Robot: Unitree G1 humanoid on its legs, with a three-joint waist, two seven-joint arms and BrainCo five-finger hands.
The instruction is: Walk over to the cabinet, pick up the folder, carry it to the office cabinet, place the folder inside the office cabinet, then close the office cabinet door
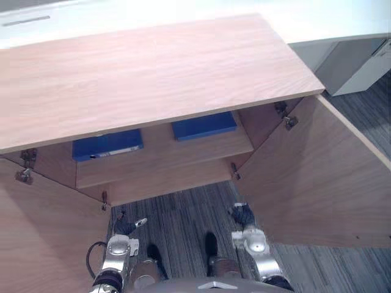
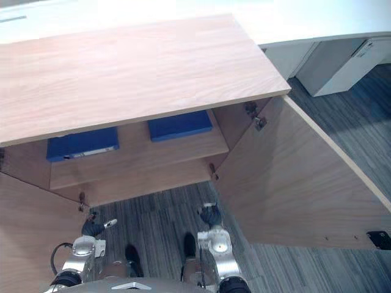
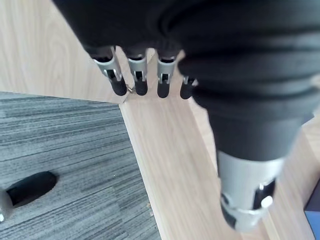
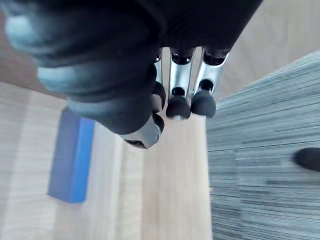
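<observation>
**Location.** Two blue folders lie flat on the shelf (image 1: 160, 157) of the open cabinet (image 1: 153, 79). The left folder (image 1: 107, 145) and the right folder (image 1: 203, 126) are well apart, and their far parts are hidden under the top. Which of them is the task's own cannot be told. Neither is held.

**Hands.** The left hand (image 1: 125, 226) and right hand (image 1: 243, 215) hang low, near of the shelf, with fingers relaxed and empty.

**Handling.** Each folder is judged stiff and fairly light, with smooth covers likely to slip. A hold across the near edge is advised, thumb above and fingers beneath.

**Orientation.** The near edges run left to right. The left one bears a pale strip, taken to be the spine facing near. The long axis cannot be settled, since the depth is hidden.
</observation>
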